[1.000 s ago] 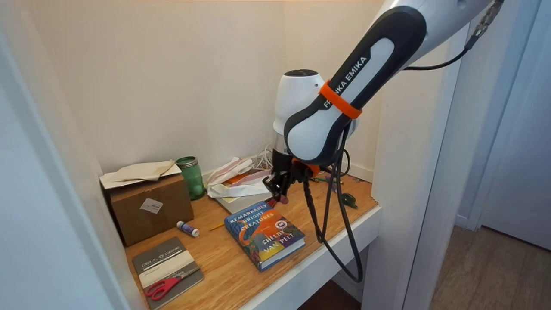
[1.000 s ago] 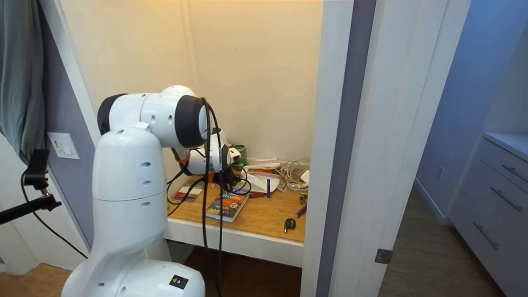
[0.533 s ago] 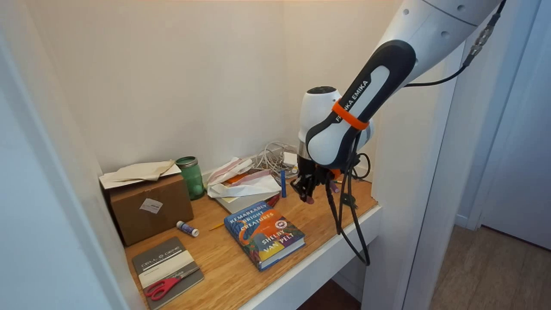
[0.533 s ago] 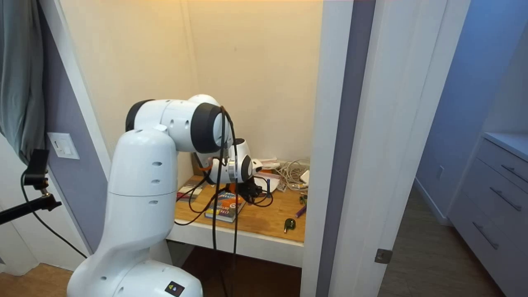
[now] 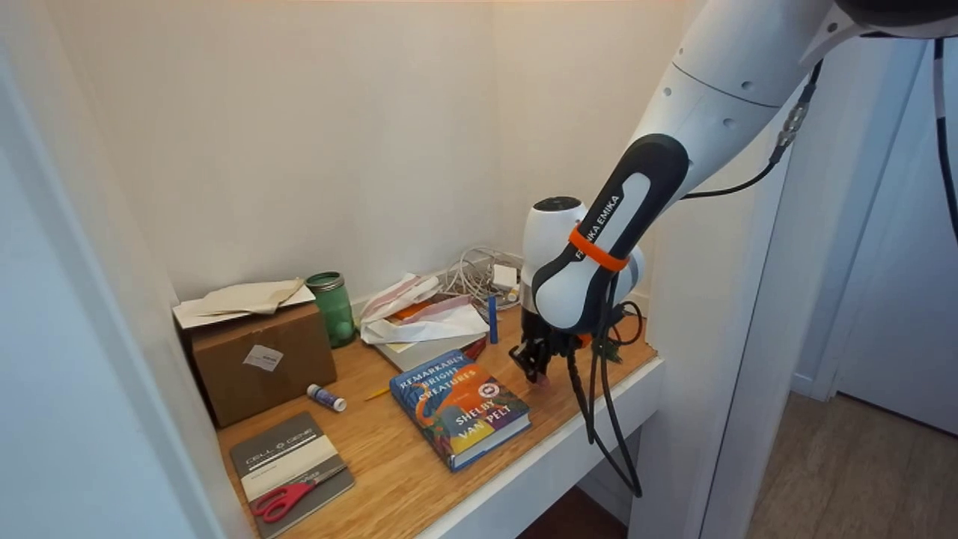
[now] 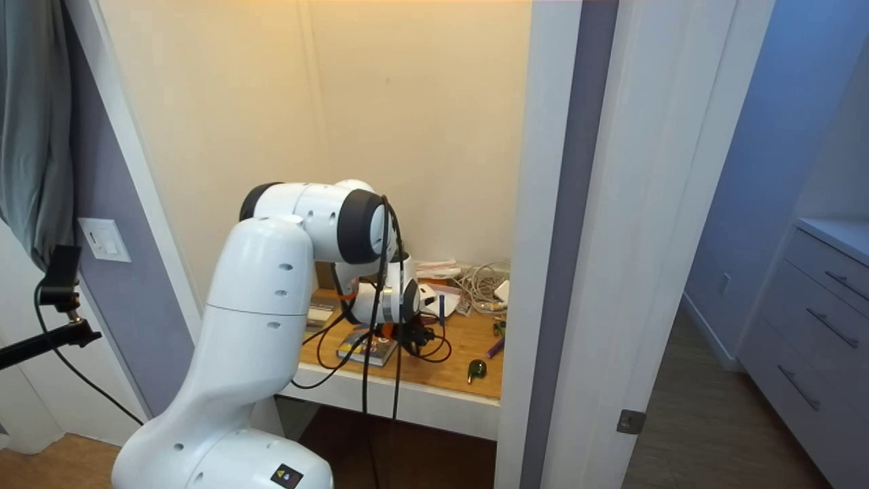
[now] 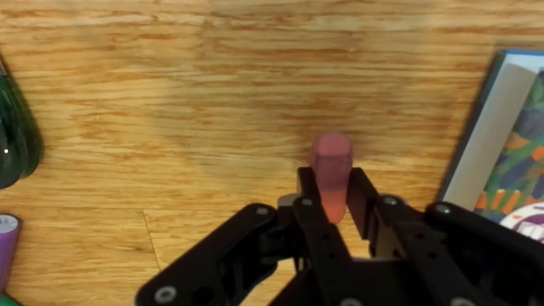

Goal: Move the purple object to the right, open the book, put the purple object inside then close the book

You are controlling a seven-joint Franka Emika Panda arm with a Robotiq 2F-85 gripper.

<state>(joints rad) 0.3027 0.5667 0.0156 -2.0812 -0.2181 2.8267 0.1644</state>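
Clutching a pinkish-purple object near the closed book

Holds the pinkish-purple object fast in the gripper, clenched between black fingertips, leaving a rounded end jutting past them and a redder end behind. Points downward over bare wood of the desk; no telling whether touching it or just above. As for the book, lies flat on the desk, cover up (readable in an exterior view as "Remarkably Bright Creatures"), near the gripper yet apart from it. Shows only in part at the right of the wrist view, page edges included.

At the left of the wrist view, only partly visible: a dark green rounded thing and a purple cylinder with a pale end.

In an exterior view, farther back than the gripper: a blue cylinder upright on the desk, near crumpled white wrapping and tangled white cables. To the left, red scissors on a grey notebook, and a cardboard box topped with papers, just beside a green jar.
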